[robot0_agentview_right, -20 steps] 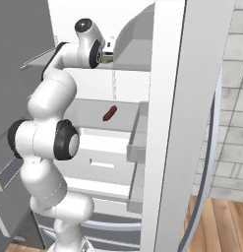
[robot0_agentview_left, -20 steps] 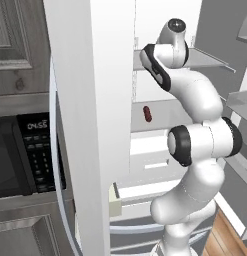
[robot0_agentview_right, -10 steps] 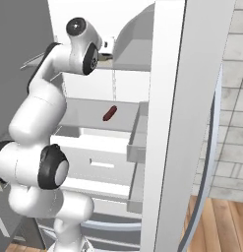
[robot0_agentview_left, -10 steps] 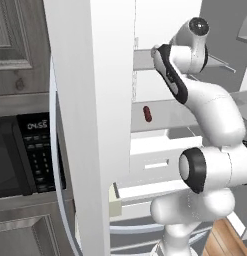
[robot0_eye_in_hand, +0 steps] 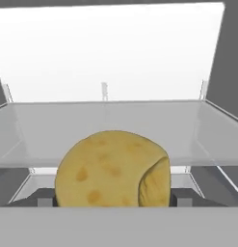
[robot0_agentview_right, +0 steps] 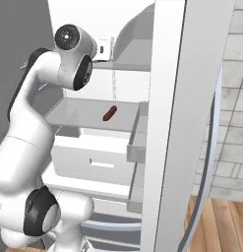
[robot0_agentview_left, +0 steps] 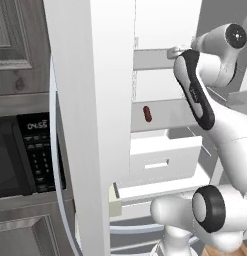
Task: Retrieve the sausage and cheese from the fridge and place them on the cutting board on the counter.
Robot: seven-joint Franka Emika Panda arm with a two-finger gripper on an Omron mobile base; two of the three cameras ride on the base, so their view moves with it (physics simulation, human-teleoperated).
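Hand view: pale yellow pitted cheese chunk (robot0_eye_in_hand: 112, 170) clamped in the pincer (robot0_eye_in_hand: 113, 200).
Arm has swung outward from the white-shelved silver fridge (robot0_agentview_left: 95, 100); dark red-brown sausage (robot0_agentview_left: 147, 114) remains on its shelf.

black microwave (robot0_agentview_left: 17, 160) under grey cabinets (robot0_agentview_left: 15, 45); tiled wall (robot0_agentview_right: 233, 113), wooden floor (robot0_agentview_right: 216, 221)

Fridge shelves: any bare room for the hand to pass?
The shelf holding the sausage is bare on both sides of it. In the hand view, the upper shelf is open behind and beside the cheese, which crowds the gripper.
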